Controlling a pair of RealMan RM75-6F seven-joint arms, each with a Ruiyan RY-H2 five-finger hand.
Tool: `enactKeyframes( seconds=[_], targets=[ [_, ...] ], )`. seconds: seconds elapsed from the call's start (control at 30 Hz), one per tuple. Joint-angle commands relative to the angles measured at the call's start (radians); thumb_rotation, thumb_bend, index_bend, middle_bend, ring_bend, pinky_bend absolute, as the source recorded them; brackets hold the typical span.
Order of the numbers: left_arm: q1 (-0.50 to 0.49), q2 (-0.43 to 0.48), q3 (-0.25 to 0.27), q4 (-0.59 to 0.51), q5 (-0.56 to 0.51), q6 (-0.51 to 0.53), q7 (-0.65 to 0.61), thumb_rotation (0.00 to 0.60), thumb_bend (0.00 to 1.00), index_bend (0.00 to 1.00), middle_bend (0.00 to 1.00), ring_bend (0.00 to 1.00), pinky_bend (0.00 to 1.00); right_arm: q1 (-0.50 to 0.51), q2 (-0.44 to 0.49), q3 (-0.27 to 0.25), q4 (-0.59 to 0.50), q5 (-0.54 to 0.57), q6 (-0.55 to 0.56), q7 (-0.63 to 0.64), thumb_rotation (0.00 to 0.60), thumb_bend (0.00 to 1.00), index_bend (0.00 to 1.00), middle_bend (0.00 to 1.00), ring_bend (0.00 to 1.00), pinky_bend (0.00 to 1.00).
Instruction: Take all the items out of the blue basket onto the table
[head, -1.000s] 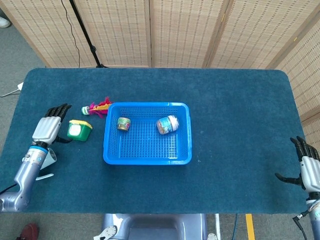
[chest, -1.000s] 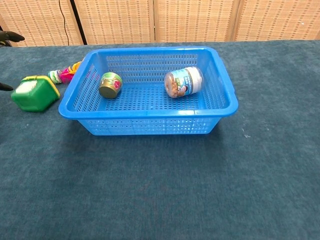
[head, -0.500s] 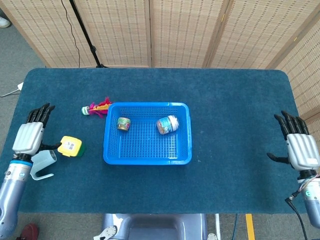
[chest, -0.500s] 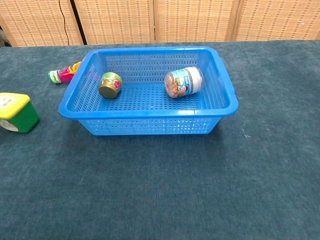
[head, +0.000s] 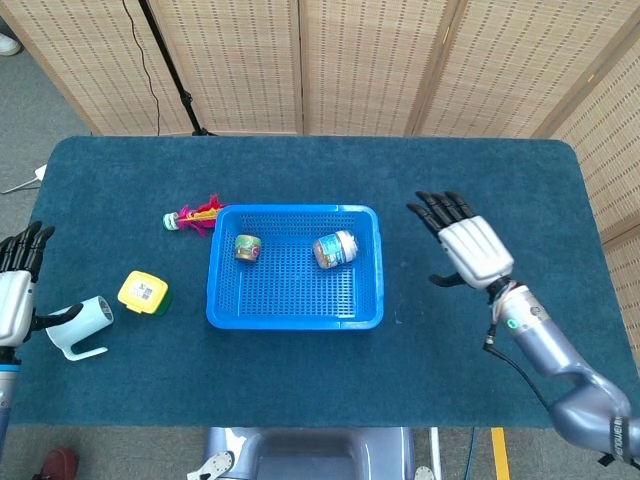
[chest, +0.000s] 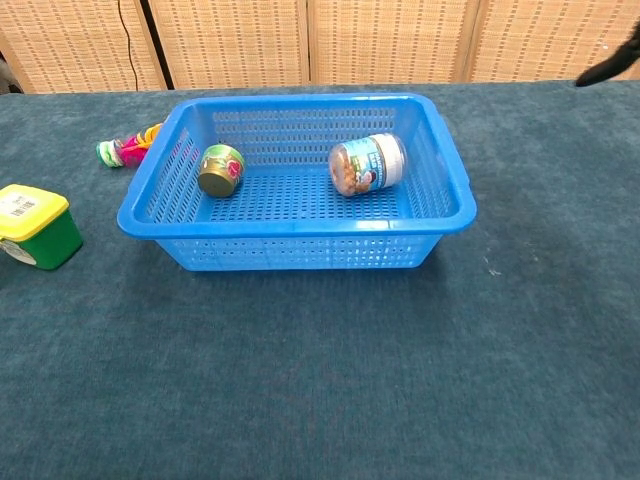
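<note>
While my right hand (head: 472, 250) hovers empty, fingers spread, beside the blue basket (head: 371, 300), I log inside: small tin (head: 247, 248), jar (head: 335, 249); left hand (head: 14, 295) likewise empty and spread.

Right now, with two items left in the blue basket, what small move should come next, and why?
Probably bring the right hand leftward and down toward the nut jar. That hand is open, hovering just right of the blue basket, and the jar lies on its side at the basket's right end, the nearer of the two. The small green can sits farther left.
</note>
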Motion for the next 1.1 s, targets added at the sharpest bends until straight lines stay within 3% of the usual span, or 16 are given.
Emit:
enactKeyframes(
  seconds=[0.03, 0.33, 0.6, 1.1],
  targets=[
    [0.017, 0.009, -0.002, -0.002, 0.024, 0.013, -0.022, 0.6, 0.07, 0.0, 0.0, 0.0, 0.0, 0.099, -0.098, 0.027, 0.03, 0.022, -0.067, -0.037, 0.6, 0.0, 0.0, 0.0, 0.0, 0.0],
    [0.028, 0.017, -0.019, 0.012, 0.038, -0.004, -0.065, 0.6, 0.07, 0.0, 0.0, 0.0, 0.0, 0.252, -0.291, 0.039, 0.16, 0.107, -0.159, -0.059, 0.6, 0.0, 0.03, 0.0, 0.0, 0.08],
    [0.037, 0.02, -0.032, 0.021, 0.039, -0.016, -0.084, 0.6, 0.07, 0.0, 0.0, 0.0, 0.0, 0.346, -0.462, 0.003, 0.349, 0.165, -0.192, -0.136, 0.6, 0.0, 0.04, 0.02, 0.0, 0.15],
    [0.046, 0.021, -0.049, 0.024, 0.044, -0.046, -0.092, 0.6, 0.07, 0.0, 0.0, 0.0, 0.0, 0.389, -0.617, -0.081, 0.558, 0.17, -0.192, -0.196, 0.6, 0.0, 0.06, 0.04, 0.0, 0.17]
  ],
)
